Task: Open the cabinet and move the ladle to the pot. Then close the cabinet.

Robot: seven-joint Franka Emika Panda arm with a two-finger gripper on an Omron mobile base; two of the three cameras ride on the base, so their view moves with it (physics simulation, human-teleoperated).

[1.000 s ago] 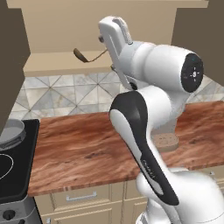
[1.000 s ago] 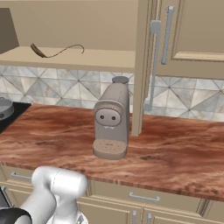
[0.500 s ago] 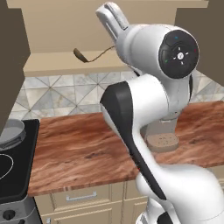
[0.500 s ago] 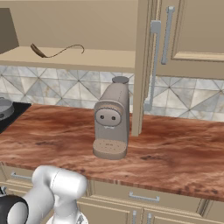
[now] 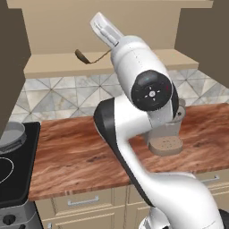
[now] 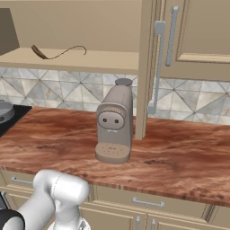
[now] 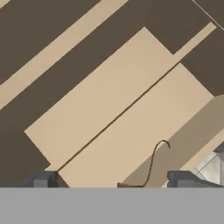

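The pot [image 5: 10, 135] sits at the back of the dark cooktop [image 5: 18, 174] at the left end of the brown countertop [image 6: 179, 157]; it looks grey, round and shallow, and I see no ladle in it, so the transfer is judged not yet done. Nearer the front on the same counter stands a tan-grey coffee machine [image 6: 113, 126], near the foot of the swung-out cabinet door [image 6: 146, 67] with its long silver bar handle [image 6: 157, 67]. Above, the cabinet [image 5: 112, 27] stands open, so the first step is finished. The gripper [image 7: 111, 180] is raised to shelf height with its jaws spread wide and nothing between them, pointed into the cabinet. The ladle [image 6: 57, 52] lies on the cabinet's bottom shelf [image 5: 53, 67], close to the shelf's front edge and toward its left part: a small dark brown oval bowl with a thin, curved wire-like handle trailing to the right, lying flat and untouched. What remains, as I read it: grasp the ladle, carry it down to the pot, then shut the doors.
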